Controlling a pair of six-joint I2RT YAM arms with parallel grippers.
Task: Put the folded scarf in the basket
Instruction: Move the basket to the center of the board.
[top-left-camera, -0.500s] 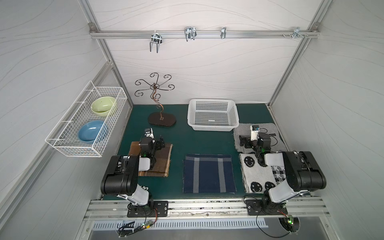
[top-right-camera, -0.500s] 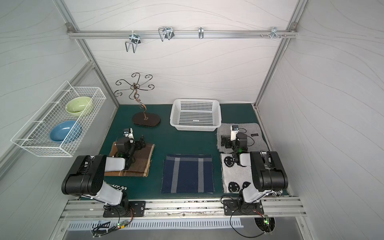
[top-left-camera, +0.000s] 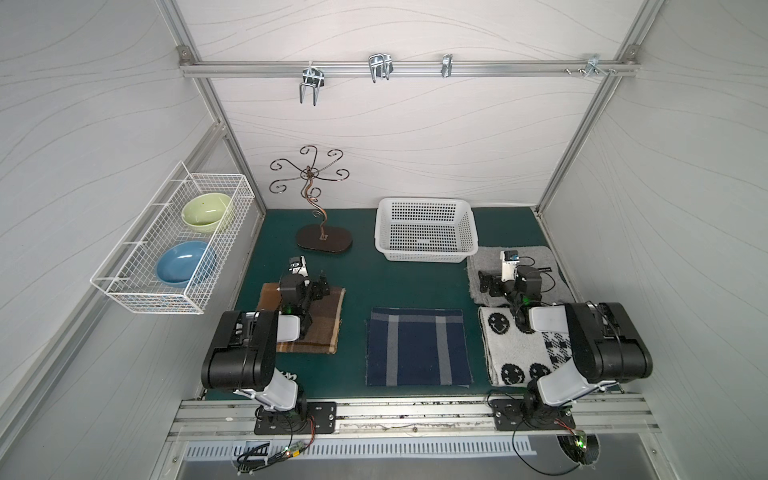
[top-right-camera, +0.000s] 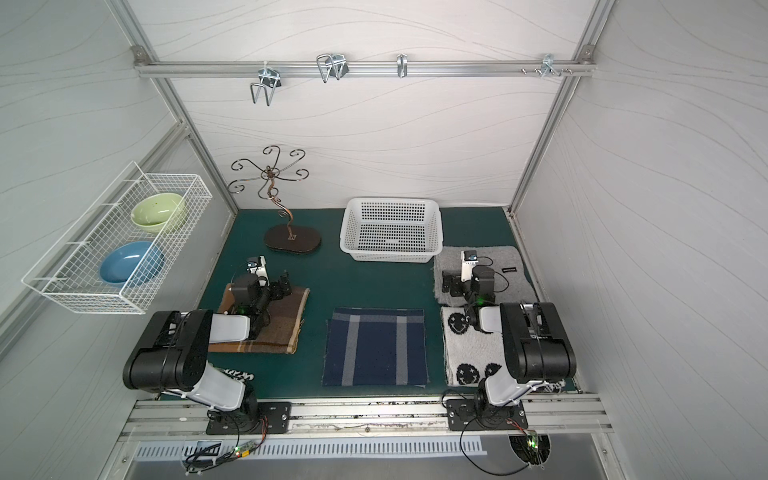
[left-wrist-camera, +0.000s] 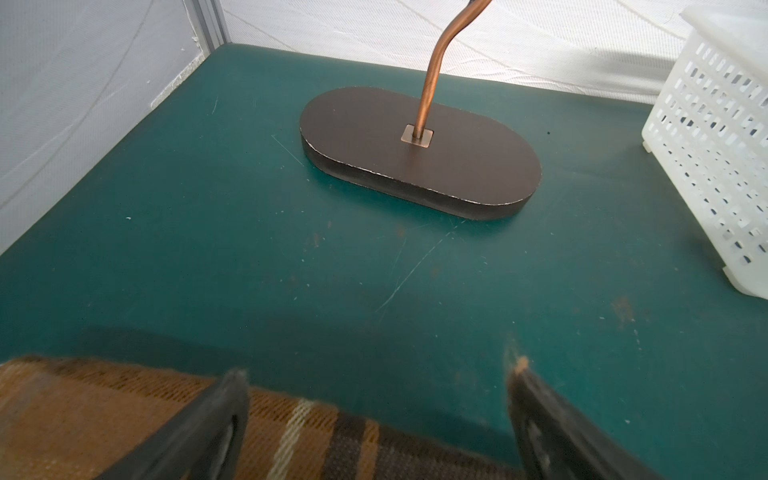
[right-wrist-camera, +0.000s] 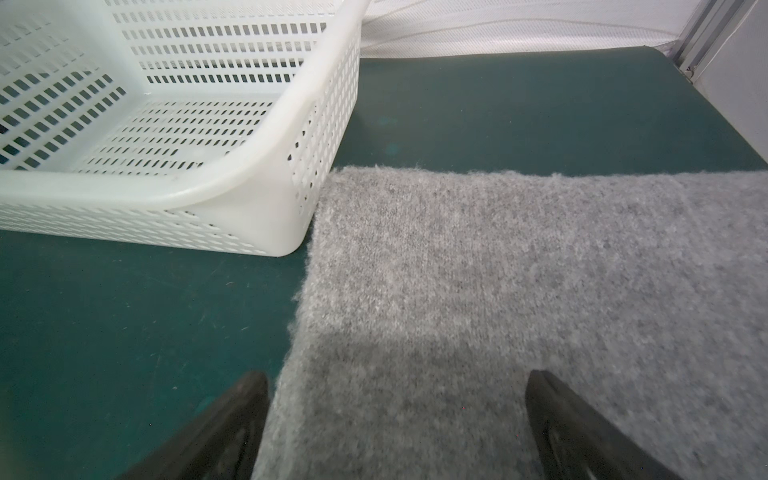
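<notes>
**Operator:** What is in front of me, biggest first?

**Spotter:** You have the green table (top-left-camera: 365, 270), and on the wall to your left a white wire rack (top-left-camera: 145, 299). The basket (top-left-camera: 424, 253) stands at the back of the table, near the middle.

**Operator:** And the scarf?

**Spotter:** You have four folded ones, all flat on the table outside the basket. I cannot tell which one you are meant to take. The navy plaid scarf (top-left-camera: 417, 347) lies front and centre. The white smiley scarf (top-left-camera: 511, 349) is to its right, partly under your right arm. The brown plaid scarf (top-left-camera: 324, 324) is on the left. The gray scarf (right-wrist-camera: 519, 291) is at the right rear, with one corner just beside the basket's corner.

**Operator:** Smaller things?

**Spotter:** A metal stand (top-left-camera: 324, 241) with curled arms is left of the basket. A green bowl (top-left-camera: 206, 212) and a blue bowl (top-left-camera: 183, 262) sit in the rack.

**Operator:** My tools?

**Spotter:** Your left gripper (left-wrist-camera: 376, 374) sits at the brown scarf's far edge, its jaws wide apart and holding nothing. Your right gripper (right-wrist-camera: 397, 378) is spread just as wide and straddles the gray scarf's edge. I cannot tell whether either one touches the cloth.
</notes>
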